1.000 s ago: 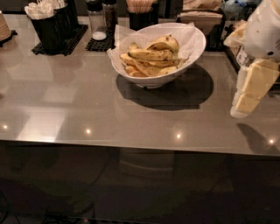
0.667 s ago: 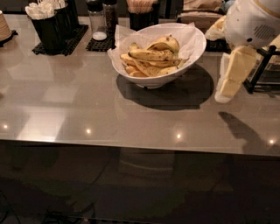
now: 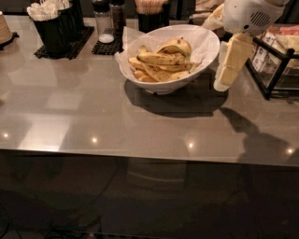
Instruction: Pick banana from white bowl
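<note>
The white bowl (image 3: 196, 65) stands on the grey table, lined with crinkled white paper, with several bananas (image 3: 161, 65) piled inside. My gripper (image 3: 223, 77) hangs just to the right of the bowl's rim, its cream-coloured fingers pointing down toward the table. It is beside the bowl, not over the bananas, and holds nothing that I can see.
Black cups with utensils (image 3: 51, 28) stand at the back left on black mats. Salt and pepper shakers (image 3: 103, 21) and another black cup (image 3: 149, 14) stand behind the bowl. A black wire rack (image 3: 275, 65) with packets stands at the right edge.
My gripper has moved left from the table's right side to right beside the bowl. The bowl and bananas have not moved.
</note>
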`<move>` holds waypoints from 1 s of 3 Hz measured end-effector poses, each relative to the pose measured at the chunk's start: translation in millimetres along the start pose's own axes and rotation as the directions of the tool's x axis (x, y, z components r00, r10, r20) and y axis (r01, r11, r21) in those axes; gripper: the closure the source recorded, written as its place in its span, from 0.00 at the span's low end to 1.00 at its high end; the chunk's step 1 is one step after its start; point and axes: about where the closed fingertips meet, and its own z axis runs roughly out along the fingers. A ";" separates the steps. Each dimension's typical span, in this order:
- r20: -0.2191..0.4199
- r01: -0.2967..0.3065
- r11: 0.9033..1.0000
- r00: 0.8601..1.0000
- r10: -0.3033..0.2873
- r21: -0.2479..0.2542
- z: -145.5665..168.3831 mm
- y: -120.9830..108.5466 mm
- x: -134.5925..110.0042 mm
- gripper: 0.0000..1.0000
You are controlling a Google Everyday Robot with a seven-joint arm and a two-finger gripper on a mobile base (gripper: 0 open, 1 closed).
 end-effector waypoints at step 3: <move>0.062 0.059 0.998 0.996 -0.057 -0.024 31.6 -70.9 -13.4 0.00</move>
